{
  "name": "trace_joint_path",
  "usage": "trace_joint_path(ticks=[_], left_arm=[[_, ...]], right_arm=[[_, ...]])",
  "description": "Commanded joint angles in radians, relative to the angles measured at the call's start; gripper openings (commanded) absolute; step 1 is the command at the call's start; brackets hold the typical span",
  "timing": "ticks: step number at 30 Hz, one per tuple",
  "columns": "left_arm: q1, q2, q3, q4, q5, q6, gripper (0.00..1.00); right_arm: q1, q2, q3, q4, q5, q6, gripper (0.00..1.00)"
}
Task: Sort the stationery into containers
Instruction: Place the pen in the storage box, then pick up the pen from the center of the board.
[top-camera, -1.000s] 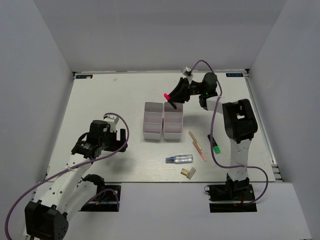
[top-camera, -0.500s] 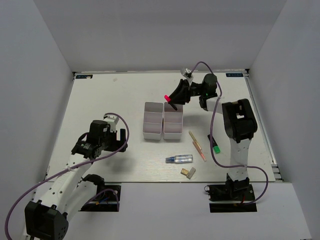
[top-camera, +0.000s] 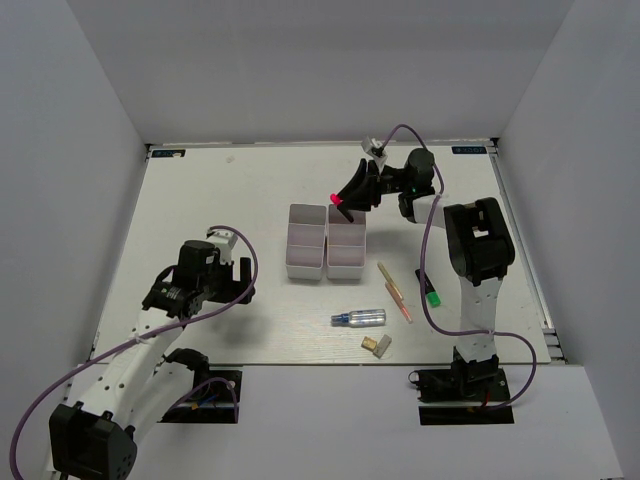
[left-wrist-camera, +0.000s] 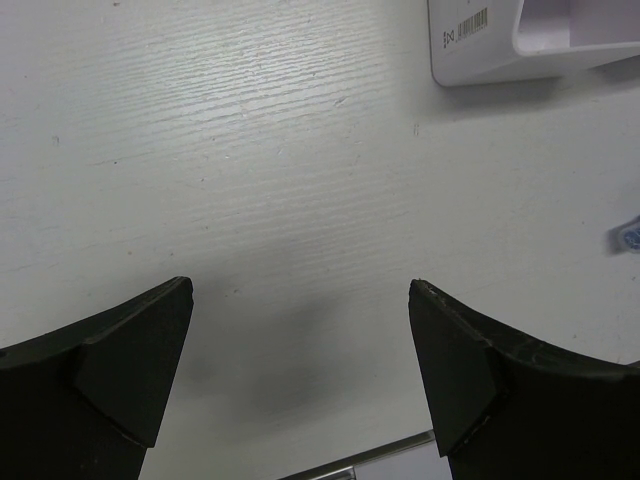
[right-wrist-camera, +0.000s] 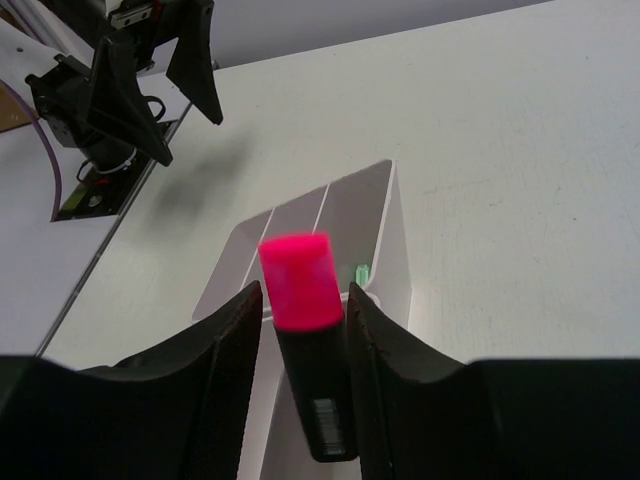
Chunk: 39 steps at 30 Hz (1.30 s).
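My right gripper (top-camera: 346, 199) is shut on a red-capped black marker (top-camera: 337, 198), held tilted over the far end of the right white tray (top-camera: 346, 270). In the right wrist view the marker (right-wrist-camera: 300, 285) stands between my fingers above that tray (right-wrist-camera: 372, 215), and a green piece (right-wrist-camera: 360, 271) lies in a compartment of the left tray. The left white tray (top-camera: 305, 270) stands beside the right one. My left gripper (top-camera: 236, 270) is open and empty over bare table (left-wrist-camera: 300, 292). An orange pen (top-camera: 395, 290), a clear bluish tube (top-camera: 360, 318), a tan block (top-camera: 377, 345) and a green-capped marker (top-camera: 432, 297) lie on the table.
The loose items lie between the trays and the right arm's base (top-camera: 470, 375). A tray corner with a barcode (left-wrist-camera: 480, 40) and the tube's tip (left-wrist-camera: 628, 238) show in the left wrist view. White walls enclose the table on three sides.
My right gripper has moved the red-capped marker slightly right and nearer, over the right tray's far end. The left arm has not moved.
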Motion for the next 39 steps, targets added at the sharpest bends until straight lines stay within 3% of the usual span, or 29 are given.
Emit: trace_joint_path(ticks=[1,4,9,12,15,18,19,20,21,22,24,25,26,27,28,29,31,33,35,38,39], left_arm=[[0.003,-0.02,-0.002,0.017,0.014,0.005,0.99],[0.004,-0.024,-0.004,0.017,0.014,0.005,0.99],[0.004,-0.025,-0.005,0.018,0.014,0.005,0.99],[0.004,-0.025,-0.005,0.02,0.013,0.005,0.99],[0.004,-0.031,-0.004,0.021,0.014,0.005,0.99],[0.004,-0.042,-0.002,0.023,0.022,0.001,0.99],[0.004,-0.042,-0.004,0.021,0.025,0.002,0.99],[0.004,-0.047,-0.001,0.024,0.028,-0.001,0.99],[0.003,-0.047,0.002,0.023,0.032,-0.003,0.99],[0.004,-0.047,-0.001,0.026,0.04,-0.003,0.99],[0.006,-0.053,0.002,0.029,0.051,-0.01,0.99],[0.006,-0.053,0.006,0.029,0.059,-0.013,0.99],[0.006,-0.057,0.004,0.032,0.057,-0.012,0.99],[0.006,-0.057,0.004,0.035,0.062,-0.015,0.99],[0.004,-0.062,0.004,0.035,0.069,-0.016,0.99],[0.006,-0.066,0.004,0.035,0.068,-0.018,0.99],[0.006,-0.071,0.004,0.035,0.077,-0.024,0.99],[0.006,-0.077,0.004,0.035,0.08,-0.03,0.99],[0.006,-0.082,-0.001,0.034,0.086,-0.032,0.99],[0.007,-0.1,-0.007,0.041,0.094,-0.033,0.99],[0.003,-0.1,-0.005,0.038,0.095,-0.035,0.99]], right_arm=[[-0.004,-0.023,-0.014,0.036,-0.003,-0.016,0.44],[-0.006,-0.025,-0.018,0.037,-0.001,-0.018,0.52],[-0.009,-0.036,-0.023,0.036,0.014,-0.018,0.53],[-0.018,-0.059,-0.026,0.042,0.043,0.0,0.46],[-0.043,-0.117,-0.052,0.039,0.074,0.037,0.33],[-0.093,-0.262,-0.083,-0.194,0.136,-0.076,0.02],[-0.098,-0.393,-0.037,-0.738,0.273,-0.456,0.0],[-0.089,-0.436,0.006,-1.016,0.398,-0.668,0.0],[-0.077,-0.473,0.043,-1.395,0.522,-0.819,0.0],[-0.061,-0.555,0.043,-1.496,0.721,-1.012,0.0],[-0.086,-0.603,-0.012,-1.553,0.822,-0.956,0.04],[-0.093,-0.646,-0.012,-1.686,0.91,-0.993,0.3],[-0.098,-0.66,-0.034,-1.774,0.955,-1.024,0.86],[-0.101,-0.684,-0.047,-1.813,0.995,-1.032,0.9],[-0.11,-0.697,-0.057,-1.863,1.005,-1.038,0.9],[-0.112,-0.715,-0.105,-1.962,1.04,-1.009,0.78],[-0.095,-0.752,-0.14,-1.986,1.106,-0.983,0.34],[-0.116,-0.783,-0.195,-2.051,1.175,-0.931,0.09],[-0.116,-0.797,-0.239,-2.075,1.256,-0.909,0.13],[-0.121,-0.791,-0.322,-2.081,1.293,-0.902,0.42],[-0.116,-0.786,-0.34,-2.075,1.292,-0.897,0.47]])
